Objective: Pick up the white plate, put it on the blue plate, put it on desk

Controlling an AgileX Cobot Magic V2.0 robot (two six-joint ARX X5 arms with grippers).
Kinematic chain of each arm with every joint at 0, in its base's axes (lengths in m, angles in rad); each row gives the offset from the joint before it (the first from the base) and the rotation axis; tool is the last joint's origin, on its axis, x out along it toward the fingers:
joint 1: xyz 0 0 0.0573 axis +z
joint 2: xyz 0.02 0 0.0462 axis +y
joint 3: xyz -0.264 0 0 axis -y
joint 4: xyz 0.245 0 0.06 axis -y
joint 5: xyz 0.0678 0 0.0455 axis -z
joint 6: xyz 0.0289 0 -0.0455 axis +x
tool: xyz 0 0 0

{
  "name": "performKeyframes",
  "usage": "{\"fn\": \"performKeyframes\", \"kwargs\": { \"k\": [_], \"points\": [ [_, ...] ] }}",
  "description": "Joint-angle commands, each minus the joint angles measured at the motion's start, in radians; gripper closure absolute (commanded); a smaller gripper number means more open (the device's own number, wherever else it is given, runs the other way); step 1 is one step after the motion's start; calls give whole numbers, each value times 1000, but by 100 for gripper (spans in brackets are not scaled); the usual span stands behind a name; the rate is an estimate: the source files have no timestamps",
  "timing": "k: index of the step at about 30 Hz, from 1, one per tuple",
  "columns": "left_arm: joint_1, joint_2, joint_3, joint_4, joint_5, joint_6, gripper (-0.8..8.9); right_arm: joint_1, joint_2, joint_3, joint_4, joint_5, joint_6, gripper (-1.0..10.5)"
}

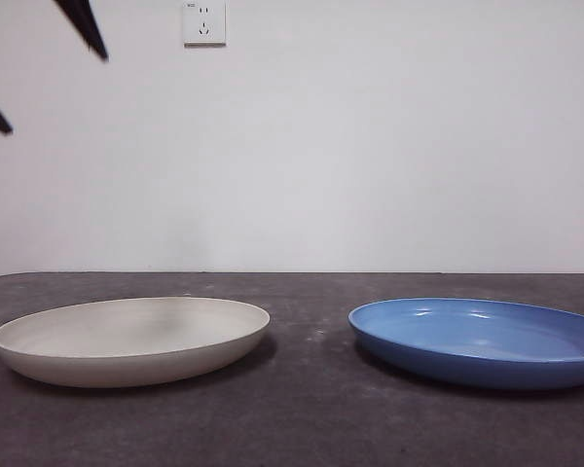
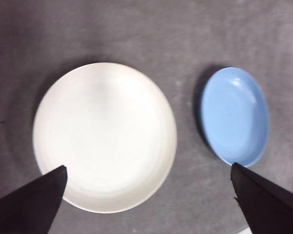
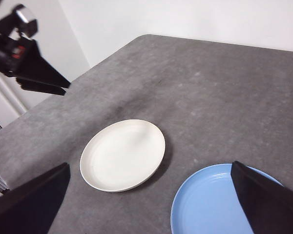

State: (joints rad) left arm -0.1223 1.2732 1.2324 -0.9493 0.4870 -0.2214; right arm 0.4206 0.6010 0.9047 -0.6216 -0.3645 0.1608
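The white plate lies flat on the desk, left of the blue plate. The two sit side by side, apart, neither touching.

Left hand, right hand: jaws apart

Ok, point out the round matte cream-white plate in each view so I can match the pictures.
Front view: the round matte cream-white plate lies low at the left, flat on the dark grey mottled desk.
Left wrist view: it fills the middle-left, seen from straight above.
Right wrist view: it lies left of centre.
Shared landmark: the round glossy blue plate lies beside it, apart, in all three views.
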Motion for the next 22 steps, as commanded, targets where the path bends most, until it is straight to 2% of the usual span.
{"fn": "performKeyframes", "kwargs": {
  "k": [1,22],
  "points": [
    [22,63,20,8,0,30,130,7,4,15,4,-2,-4,402],
    [63,461,20,105,3,31,137,7,4,15,-12,-2,-4,401]
  ]
}}
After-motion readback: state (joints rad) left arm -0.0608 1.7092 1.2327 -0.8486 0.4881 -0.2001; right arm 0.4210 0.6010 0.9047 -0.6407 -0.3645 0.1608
